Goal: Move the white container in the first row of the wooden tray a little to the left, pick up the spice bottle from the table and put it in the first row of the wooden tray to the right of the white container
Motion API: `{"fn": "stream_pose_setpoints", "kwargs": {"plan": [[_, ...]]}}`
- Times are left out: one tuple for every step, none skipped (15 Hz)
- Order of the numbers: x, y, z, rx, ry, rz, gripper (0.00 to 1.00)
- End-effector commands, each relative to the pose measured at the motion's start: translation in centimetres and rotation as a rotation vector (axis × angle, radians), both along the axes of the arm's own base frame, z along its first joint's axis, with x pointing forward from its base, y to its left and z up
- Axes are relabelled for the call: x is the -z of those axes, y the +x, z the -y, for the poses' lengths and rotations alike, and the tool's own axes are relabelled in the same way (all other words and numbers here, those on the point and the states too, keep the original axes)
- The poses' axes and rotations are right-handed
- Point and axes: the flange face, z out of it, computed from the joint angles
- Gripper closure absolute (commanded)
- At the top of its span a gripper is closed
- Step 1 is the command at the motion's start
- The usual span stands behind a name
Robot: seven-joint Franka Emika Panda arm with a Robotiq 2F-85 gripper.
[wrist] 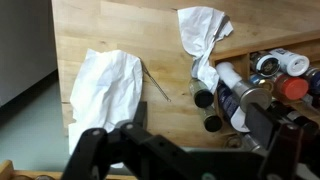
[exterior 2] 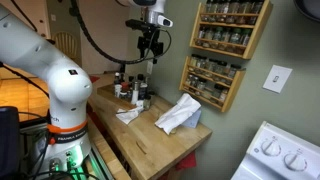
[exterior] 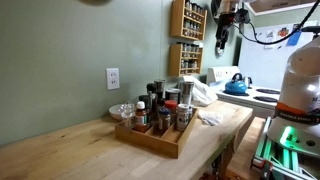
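The wooden tray (exterior: 150, 138) stands on the butcher-block table and holds several small bottles (exterior 2: 131, 97); it also shows in an exterior view. A short pale grey jar, the white container (exterior: 184, 117), stands at the tray's front corner. In the wrist view its grey top (wrist: 256, 97) lies among the bottles at the right. Two dark-topped spice bottles (wrist: 204, 98) stand by the tray's edge; I cannot tell whether they are on the table or in the tray. My gripper (exterior: 222, 27) (exterior 2: 148, 47) (wrist: 190, 150) hangs high above the table, open and empty.
Crumpled white cloths (wrist: 105, 85) (wrist: 205, 35) lie on the table beside the tray (exterior 2: 178, 115). Wooden spice racks (exterior: 190, 35) hang on the wall. A blue kettle (exterior: 237, 85) sits on the stove past the table's end. A white bowl (exterior: 120, 111) stands by the wall.
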Motion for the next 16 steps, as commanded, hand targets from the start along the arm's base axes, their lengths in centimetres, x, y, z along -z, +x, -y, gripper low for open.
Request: {"fn": "stream_pose_setpoints", "kwargs": {"plan": [[0.0, 0.0, 0.0, 0.000, 0.000, 0.000, 0.00], [0.0, 0.0, 0.0, 0.000, 0.000, 0.000, 0.00], [-0.1, 0.0, 0.0, 0.000, 0.000, 0.000, 0.00], [0.3, 0.4, -1.7, -0.030, 0.001, -0.018, 0.00], [0.4, 0.4, -2.7, -0.048, -0.002, -0.026, 0.00], [0.8, 0.4, -5.2, -0.094, 0.002, -0.041, 0.00], [1.2, 0.4, -6.9, -0.121, 0.000, -0.052, 0.00], [2.1, 0.3, -9.7, -0.168, 0.007, -0.075, 0.00], [2.4, 0.2, -11.6, -0.197, 0.004, -0.087, 0.00], [3.4, 0.1, -14.1, -0.230, 0.011, -0.108, 0.00], [3.9, -0.1, -16.1, -0.262, 0.014, -0.124, 0.00], [5.0, -0.1, -18.0, -0.281, 0.013, -0.143, 0.00], [5.7, -0.3, -19.6, -0.301, 0.017, -0.160, 0.00], [6.7, -0.3, -21.0, -0.310, 0.016, -0.179, 0.00], [7.5, -0.5, -22.3, -0.324, 0.024, -0.197, 0.00], [8.3, -0.7, -23.4, -0.339, 0.029, -0.217, 0.00]]}}
